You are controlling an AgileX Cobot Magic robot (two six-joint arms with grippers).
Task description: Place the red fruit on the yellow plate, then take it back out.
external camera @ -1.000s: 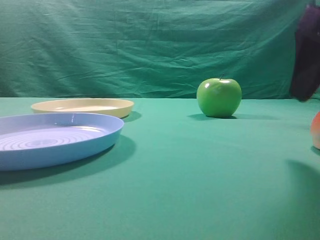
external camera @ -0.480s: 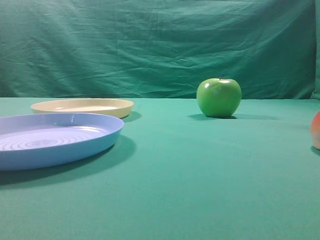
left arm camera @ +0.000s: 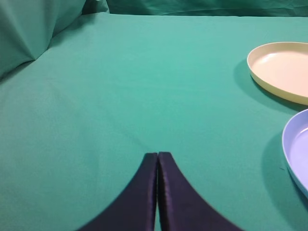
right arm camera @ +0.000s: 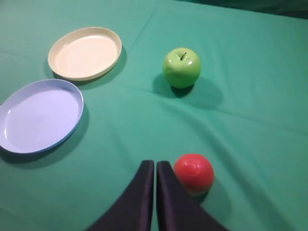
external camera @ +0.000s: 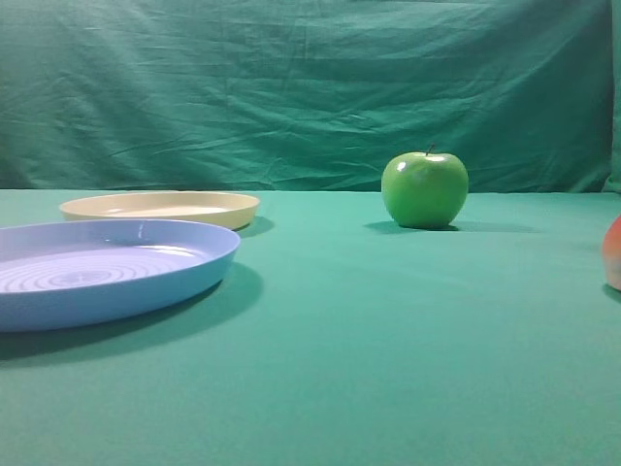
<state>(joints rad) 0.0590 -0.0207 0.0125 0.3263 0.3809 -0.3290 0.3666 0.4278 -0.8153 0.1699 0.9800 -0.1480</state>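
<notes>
High view: my right arm has cleared frame; red fruit (external camera: 612, 253) at 3 o'clock edge, yellow plate (external camera: 160, 207) bare. Left wrist: left pincer (left arm camera: 158, 156) clenched, empty. Right wrist: right pincer (right arm camera: 155, 165) clenched empty, fruit beside it at 3 o'clock. Looks finished.

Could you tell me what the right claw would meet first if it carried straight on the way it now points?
Probably only bare green cloth. The right claw is shut, with the red fruit just to its right and the green apple farther off ahead, slightly to the right. Depth is hard to judge.
</notes>
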